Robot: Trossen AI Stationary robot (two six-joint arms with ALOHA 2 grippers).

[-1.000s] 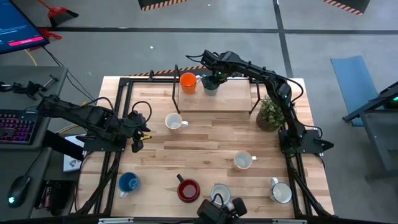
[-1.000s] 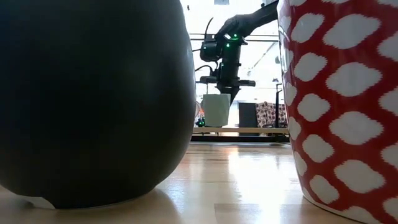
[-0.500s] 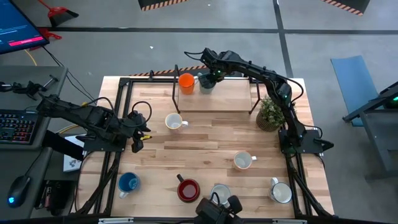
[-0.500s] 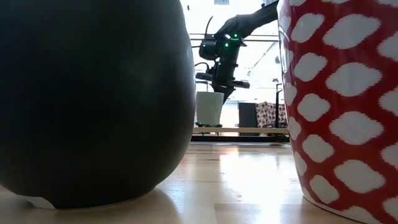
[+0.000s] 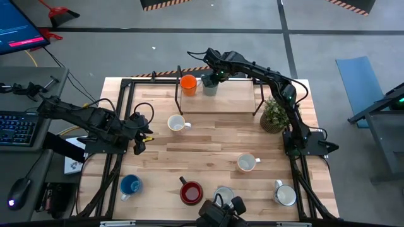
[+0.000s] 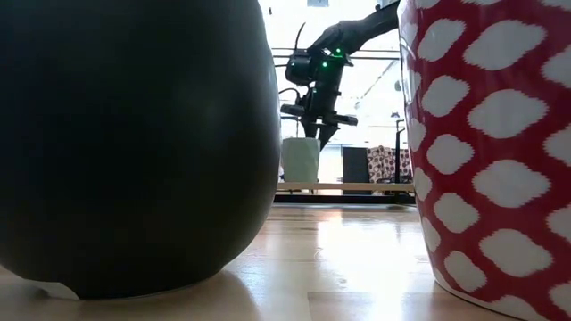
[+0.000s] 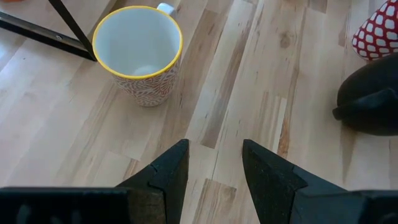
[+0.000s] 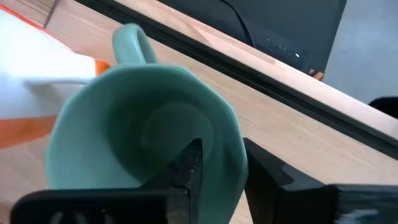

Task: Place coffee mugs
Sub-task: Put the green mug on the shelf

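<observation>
While the high view lays out the whole table (image 5: pixel 208 148), it shows the right pincer (image 5: pixel 213 78) only as a dark shape over the teal-green mug (image 5: pixel 209 87), which stands on the raised wooden shelf (image 5: pixel 237 98) at the far side, just beside the orange mug (image 5: pixel 189 84). The right wrist view gives what that view cannot: one dark finger (image 8: pixel 186 174) reaches down inside the teal-green mug (image 8: pixel 143 137) and the other stands outside its wall, so the rim passes between them; the fingers are parted a little, and whether they press the wall I cannot tell. The orange mug (image 8: pixel 37 74) shows as a pale and orange blur just past the teal one. The low view, largely blocked by a dark rounded thing (image 6: pixel 134 143) and the dark red patterned mug (image 6: pixel 486 152) close to the lens, shows the teal-green mug (image 6: pixel 301 160) standing upright on the shelf with the right pincer (image 6: pixel 317 120) just above it.

The left pincer (image 5: pixel 138 146) waits well away from the shelf, near the table's left edge. Its wrist view shows its fingers (image 7: pixel 168 171) parted and empty over bare wood, with a white mug with a yellow rim (image 7: pixel 138 53) ahead of them. From above, the other mugs sit below the shelf: a blue one (image 5: pixel 130 185), a dark red one and three pale ones (image 5: pixel 285 194), and a potted plant (image 5: pixel 275 116) stands just beside the shelf.
</observation>
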